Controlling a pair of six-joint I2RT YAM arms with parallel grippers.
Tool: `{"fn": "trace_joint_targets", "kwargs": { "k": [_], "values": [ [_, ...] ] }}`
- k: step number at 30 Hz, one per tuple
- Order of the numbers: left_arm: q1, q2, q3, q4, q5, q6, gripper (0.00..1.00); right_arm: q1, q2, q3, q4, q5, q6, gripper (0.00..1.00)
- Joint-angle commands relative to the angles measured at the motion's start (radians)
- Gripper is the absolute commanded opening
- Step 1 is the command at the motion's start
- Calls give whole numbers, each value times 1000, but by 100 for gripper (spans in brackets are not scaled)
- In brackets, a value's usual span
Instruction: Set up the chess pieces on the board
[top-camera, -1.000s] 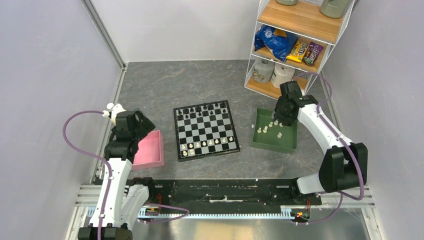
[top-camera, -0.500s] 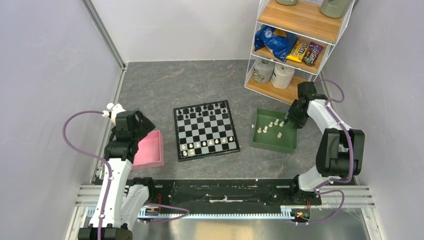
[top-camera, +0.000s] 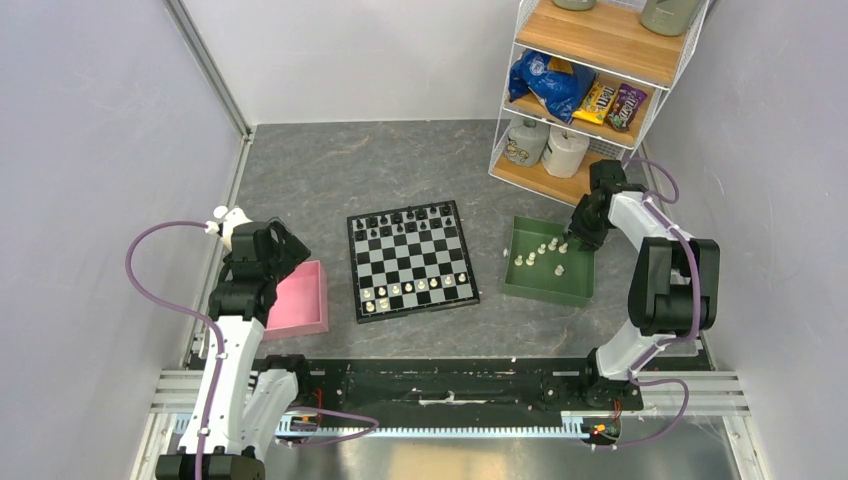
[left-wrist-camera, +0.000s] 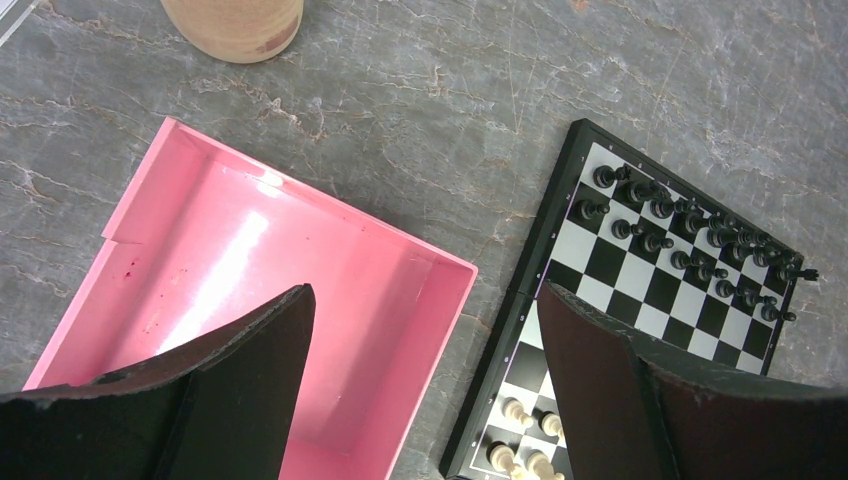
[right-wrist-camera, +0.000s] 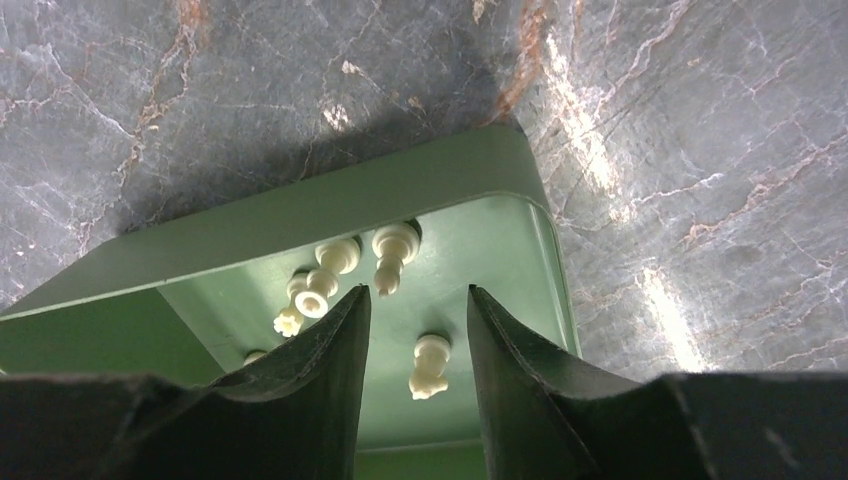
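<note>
Chess pieces (right-wrist-camera: 432, 366) left to place are the cream ones lying loose in the green tray (right-wrist-camera: 300, 225), directly below the right gripper (right-wrist-camera: 418, 300). That gripper points down into the tray's corner, fingers parted by a narrow gap with nothing held. One piece shows on the tray floor through the gap. Another piece (right-wrist-camera: 393, 255) stands just past the fingertips, upright on its base, so the jaws would likely close across its width. A small cluster sits just to one side of the fingertips, close enough to get bumped. The board (top-camera: 412, 260) is well off to that gripper's left, black ranks filled on the far side and a cream row on the near side. The left gripper (left-wrist-camera: 422, 295) hangs wide open and empty over the pink tray (left-wrist-camera: 250, 250), board just beside it. Right arm is clearly nearer the loose pieces, so the next pick looks like its job.
</note>
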Motion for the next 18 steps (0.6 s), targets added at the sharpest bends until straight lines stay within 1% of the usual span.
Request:
{"fn": "trace_joint_targets", "kwargs": {
  "k": [1,18],
  "values": [
    [3,2,5,17,-13,17,89,-1,38,47,55,-24,-5,48],
    [3,3,4,17,-6,17,89,9,66,19,84,-69,-9,41]
  ]
}}
